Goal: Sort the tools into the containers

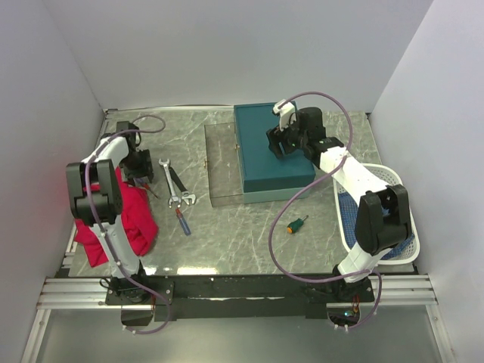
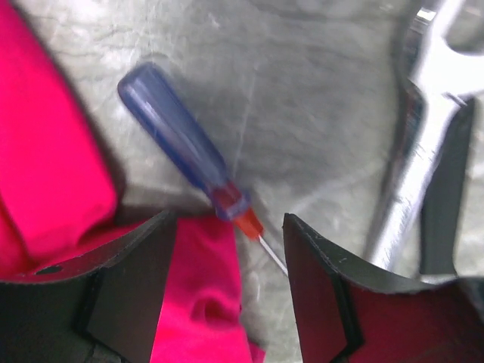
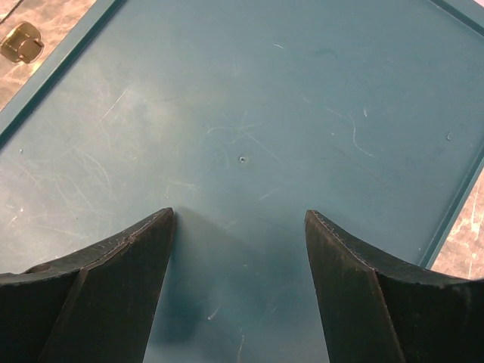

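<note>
Closest to the lens, your two arms are standing bolted along the near edge of the table (image 1: 242,246). Starting on the left, a pink cloth (image 1: 121,219) is lying crumpled by the left arm. Your left gripper (image 1: 140,170) is hanging low over the cloth's edge with its jaws released and spread. Between them, the wrist view is showing the metal shaft of the red-and-blue-handled screwdriver (image 2: 178,147), which is lying on the table and touching the cloth. Just right of it, the silver wrenches (image 1: 172,181) are lying on the marble. Moving on, a clear panel (image 1: 223,162) is lying flat against the teal box (image 1: 276,170). Your right gripper (image 1: 280,144) is hovering over the box's teal surface, its jaws parted and gripping nothing. Nearer you, the stubby orange-and-green screwdriver (image 1: 296,224) is lying alone on the table. Farthest right, the white basket (image 1: 393,178) is sitting partly under your right arm.
</note>
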`<state>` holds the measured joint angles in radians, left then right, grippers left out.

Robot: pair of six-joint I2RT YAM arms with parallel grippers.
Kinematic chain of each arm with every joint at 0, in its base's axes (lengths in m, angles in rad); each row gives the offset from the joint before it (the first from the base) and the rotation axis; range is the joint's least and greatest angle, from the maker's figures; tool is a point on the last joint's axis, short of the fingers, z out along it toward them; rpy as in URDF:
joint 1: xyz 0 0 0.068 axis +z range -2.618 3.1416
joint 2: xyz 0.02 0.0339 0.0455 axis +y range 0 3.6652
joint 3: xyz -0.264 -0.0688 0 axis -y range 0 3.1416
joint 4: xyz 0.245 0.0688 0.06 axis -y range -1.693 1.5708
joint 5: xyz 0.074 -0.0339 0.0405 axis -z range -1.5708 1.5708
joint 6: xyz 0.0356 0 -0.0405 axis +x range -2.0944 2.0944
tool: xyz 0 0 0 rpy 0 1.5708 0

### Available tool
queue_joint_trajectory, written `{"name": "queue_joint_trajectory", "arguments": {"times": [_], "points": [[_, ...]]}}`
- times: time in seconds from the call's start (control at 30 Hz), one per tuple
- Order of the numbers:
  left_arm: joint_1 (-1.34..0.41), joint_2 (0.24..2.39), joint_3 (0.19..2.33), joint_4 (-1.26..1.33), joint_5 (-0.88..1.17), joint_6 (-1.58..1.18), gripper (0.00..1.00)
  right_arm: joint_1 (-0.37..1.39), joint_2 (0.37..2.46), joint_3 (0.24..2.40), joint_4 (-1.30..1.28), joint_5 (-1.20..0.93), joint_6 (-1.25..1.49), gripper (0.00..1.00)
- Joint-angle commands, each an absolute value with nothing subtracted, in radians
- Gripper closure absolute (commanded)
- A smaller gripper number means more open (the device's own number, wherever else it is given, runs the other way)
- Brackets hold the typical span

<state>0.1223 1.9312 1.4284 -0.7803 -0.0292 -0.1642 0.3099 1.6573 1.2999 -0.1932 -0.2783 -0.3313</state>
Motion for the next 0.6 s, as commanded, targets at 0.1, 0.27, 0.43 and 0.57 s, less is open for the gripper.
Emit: {"name": "queue_joint_trajectory", "arguments": {"times": [0.1, 0.27, 0.43, 0.57], "points": [[0.13, 2.061, 1.554, -0.755, -0.031, -0.216, 0.38, 0.322, 1.641, 1.239, -0.356, -0.253, -0.37, 0.22], [0.13, 2.141, 1.65, -0.759, 0.006, -0.186, 0.57, 0.321, 1.631, 1.227, -0.354, -0.244, -0.377, 0.22], [0.115, 2.134, 1.689, -0.782, 0.144, -0.135, 0.94, 0.321, 1.623, 1.204, -0.354, -0.241, -0.385, 0.22], [0.085, 2.034, 1.707, -0.807, 0.402, -0.121, 0.99, 0.319, 1.626, 1.203, -0.353, -0.233, -0.391, 0.21]]}}
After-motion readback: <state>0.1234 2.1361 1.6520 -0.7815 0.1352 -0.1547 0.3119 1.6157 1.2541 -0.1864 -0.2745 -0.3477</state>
